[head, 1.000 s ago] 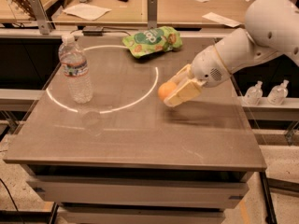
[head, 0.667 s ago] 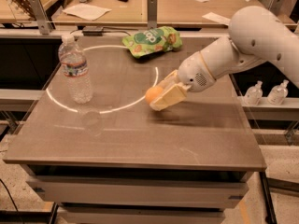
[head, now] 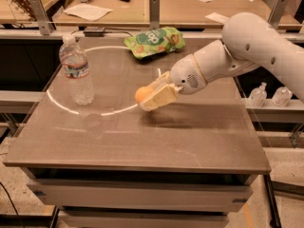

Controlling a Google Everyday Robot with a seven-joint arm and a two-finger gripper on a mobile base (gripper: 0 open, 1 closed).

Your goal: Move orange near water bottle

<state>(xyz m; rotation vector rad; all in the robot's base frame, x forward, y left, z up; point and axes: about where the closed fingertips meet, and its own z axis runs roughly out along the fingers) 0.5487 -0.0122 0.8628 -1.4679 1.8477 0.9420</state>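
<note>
One gripper (head: 145,98) above table (head: 190,137) centre, fingers (head: 159,99) clasping orange (head: 140,94); water bottle (head: 76,72) well apart, label writing illegible.

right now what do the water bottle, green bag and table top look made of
Water bottle: clear ribbed plastic, see-through, with a white cap. Green bag: probably glossy printed film, crinkled and shiny. Table top: smooth grey-brown, perhaps laminate; it reflects a bright arc of light. Gripper, over mid-table, holds the orange.

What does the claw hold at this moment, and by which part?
The claw holds the orange, pinched by its sides between the two fingers, over the table and still apart from the water bottle.
</note>
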